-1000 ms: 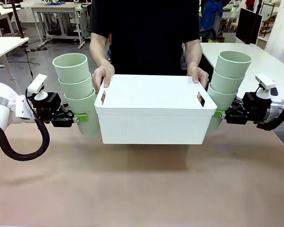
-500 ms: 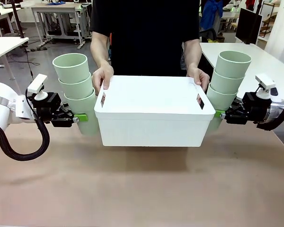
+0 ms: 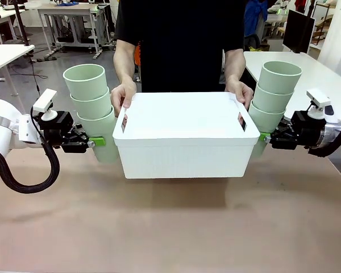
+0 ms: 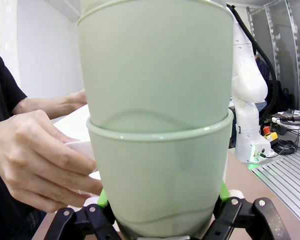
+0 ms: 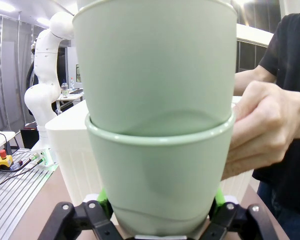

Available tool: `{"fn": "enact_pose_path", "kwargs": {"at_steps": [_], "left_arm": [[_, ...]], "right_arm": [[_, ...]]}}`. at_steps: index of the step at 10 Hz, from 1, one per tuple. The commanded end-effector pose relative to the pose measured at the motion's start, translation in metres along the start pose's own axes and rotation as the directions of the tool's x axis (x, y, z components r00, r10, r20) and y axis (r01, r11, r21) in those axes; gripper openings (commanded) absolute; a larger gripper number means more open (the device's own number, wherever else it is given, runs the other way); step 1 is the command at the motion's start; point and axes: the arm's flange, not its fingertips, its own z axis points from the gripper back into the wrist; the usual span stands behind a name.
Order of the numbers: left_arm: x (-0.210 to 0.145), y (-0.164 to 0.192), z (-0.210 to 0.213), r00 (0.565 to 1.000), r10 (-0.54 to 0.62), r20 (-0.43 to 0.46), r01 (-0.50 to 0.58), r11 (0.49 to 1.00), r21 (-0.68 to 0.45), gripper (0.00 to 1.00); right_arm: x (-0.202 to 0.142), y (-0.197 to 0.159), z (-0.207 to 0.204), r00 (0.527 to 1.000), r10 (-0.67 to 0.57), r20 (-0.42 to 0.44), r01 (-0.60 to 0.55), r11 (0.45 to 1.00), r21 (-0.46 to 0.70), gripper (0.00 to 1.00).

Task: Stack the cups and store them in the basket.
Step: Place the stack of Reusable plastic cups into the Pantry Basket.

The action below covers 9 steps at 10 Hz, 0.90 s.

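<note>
Between the two arms, the white basket [image 3: 184, 136] is held over the brown table [image 3: 170, 233] by a person's hands [image 3: 123, 95] at its slot handles. Beside its left end, a tilted stack of three mint-green cups [image 3: 92, 108] is clamped at the bottom cup by the left gripper [image 3: 96, 141]. Beside its right end, a second stack of three cups [image 3: 275, 94] is gripped likewise by the right gripper [image 3: 264, 137].

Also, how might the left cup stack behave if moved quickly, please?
Probably light: thin-looking plastic. The left cup stack leans and the left hand grips only the bottom cup, so it may wobble or tip. Smooth sides look slippery.
</note>
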Motion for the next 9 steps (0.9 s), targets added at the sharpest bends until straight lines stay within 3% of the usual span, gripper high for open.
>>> {"fn": "enact_pose_path", "kwargs": {"at_steps": [1, 8, 9], "left_arm": [[0.005, 0.000, -0.001, 1.000, -0.012, 0.003, 0.012, 1.000, -0.005, 0.87], [0.000, 0.000, 0.000, 1.000, 0.000, 0.000, 0.000, 1.000, 0.000, 0.87], [0.016, 0.003, 0.007, 1.000, -0.001, -0.031, 0.001, 1.000, 0.000, 0.87]], "right_arm": [[0.005, -0.002, -0.002, 1.000, 0.010, 0.010, -0.010, 1.000, -0.015, 0.85], [0.005, -0.002, -0.002, 1.000, 0.010, 0.010, -0.010, 1.000, -0.015, 0.85], [0.005, -0.002, -0.002, 1.000, 0.010, 0.010, -0.010, 1.000, -0.015, 0.85]]}}
